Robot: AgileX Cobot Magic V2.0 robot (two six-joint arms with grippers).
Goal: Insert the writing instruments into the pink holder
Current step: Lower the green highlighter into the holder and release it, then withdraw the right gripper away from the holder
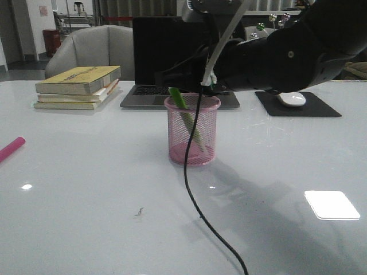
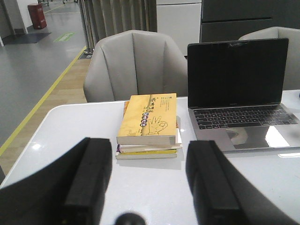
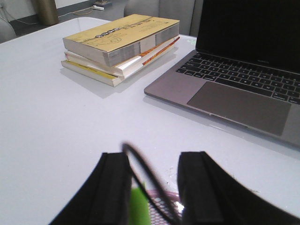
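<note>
Black cable (image 1: 198,189) crossed foreground | right gripper (image 3: 153,187) released above pink holder (image 1: 192,137), green pen (image 1: 184,114) leaning inside | pink pen (image 1: 11,149) lay far left, nearer empty left gripper (image 2: 149,183)

Front camera faces forward; both wrist cameras share books (image 2: 147,125) (laptop (image 3: 243,89) too).

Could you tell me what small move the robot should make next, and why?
Probably lift the right hand straight up and away from the pink holder. The green pen already leans inside the cup, and the fingers look spread with nothing clamped between them. The pink pen lies at the table's left edge, not yet collected; the left hand is open.
</note>
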